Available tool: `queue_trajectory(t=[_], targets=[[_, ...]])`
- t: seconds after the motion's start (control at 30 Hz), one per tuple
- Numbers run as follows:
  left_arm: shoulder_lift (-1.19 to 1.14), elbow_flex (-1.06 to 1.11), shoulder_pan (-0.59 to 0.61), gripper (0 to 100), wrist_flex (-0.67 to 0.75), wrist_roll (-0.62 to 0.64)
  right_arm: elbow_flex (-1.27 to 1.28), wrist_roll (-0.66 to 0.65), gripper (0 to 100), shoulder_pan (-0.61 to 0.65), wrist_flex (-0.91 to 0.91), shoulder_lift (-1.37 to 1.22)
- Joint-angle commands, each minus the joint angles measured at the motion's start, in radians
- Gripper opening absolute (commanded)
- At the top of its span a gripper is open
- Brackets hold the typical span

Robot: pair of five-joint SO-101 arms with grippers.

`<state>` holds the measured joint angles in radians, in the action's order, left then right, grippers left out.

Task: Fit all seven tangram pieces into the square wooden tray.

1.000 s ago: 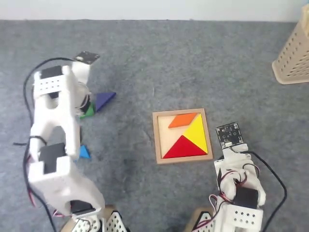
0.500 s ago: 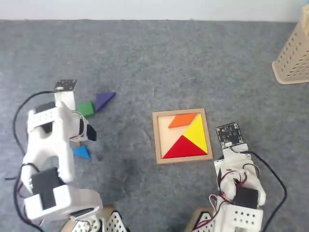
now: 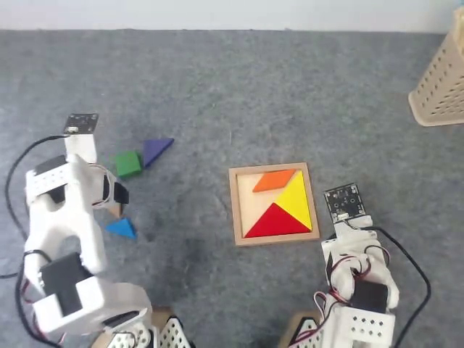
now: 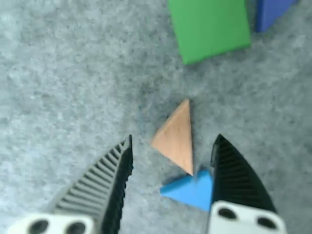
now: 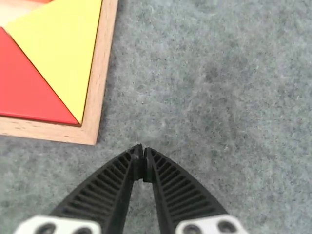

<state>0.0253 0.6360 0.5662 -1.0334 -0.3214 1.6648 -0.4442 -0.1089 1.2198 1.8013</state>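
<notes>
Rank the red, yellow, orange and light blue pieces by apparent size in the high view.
1. Largest: red triangle and yellow triangle, which look about equal.
2. Then the orange piece.
3. Smallest: light blue triangle.

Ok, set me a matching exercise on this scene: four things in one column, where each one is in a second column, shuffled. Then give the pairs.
Column one
1. red triangle
2. green square
3. plain wooden triangle
4. right gripper

Column two
A. on the carpet, between the open fingers of the left gripper
B. inside the wooden tray, against the yellow triangle
C. shut, over bare carpet just outside a corner of the tray
D. on the carpet beside the purple triangle

Pairs: 1-B, 2-D, 3-A, 4-C
</notes>
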Motion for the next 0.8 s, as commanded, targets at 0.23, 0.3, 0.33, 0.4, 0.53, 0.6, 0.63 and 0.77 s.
queue_trajectory(t=[0.23, 0.3, 0.33, 0.4, 0.53, 0.6, 0.63, 0.77], targets=[[-0.086, -0.012, -0.005, 25, 0.094, -0.034, 0.020, -0.009, 0.8, 0.007, -0.002, -0.004], [-0.121, -0.059, -0.006, 25, 0.046, -0.035, 0.020, -0.009, 0.8, 0.007, -0.002, -0.004], [-0.132, -0.071, -0.006, 24, 0.028, -0.035, 0.020, -0.009, 0.8, 0.005, -0.002, -0.004], [-0.140, -0.073, -0.008, 21, 0.015, -0.035, 0.020, -0.009, 0.8, 0.005, -0.002, -0.004], [-0.141, -0.071, -0.003, 18, 0.011, -0.035, 0.020, -0.009, 0.8, 0.005, -0.002, -0.004], [-0.141, -0.071, -0.003, 18, 0.000, -0.035, 0.020, -0.009, 0.8, 0.005, -0.002, -0.004], [-0.141, -0.071, -0.005, 17, -0.012, -0.035, 0.020, -0.009, 0.8, 0.005, -0.002, -0.004], [-0.141, -0.073, -0.008, 13, -0.025, -0.035, 0.020, -0.009, 0.8, 0.005, -0.002, -0.004]])
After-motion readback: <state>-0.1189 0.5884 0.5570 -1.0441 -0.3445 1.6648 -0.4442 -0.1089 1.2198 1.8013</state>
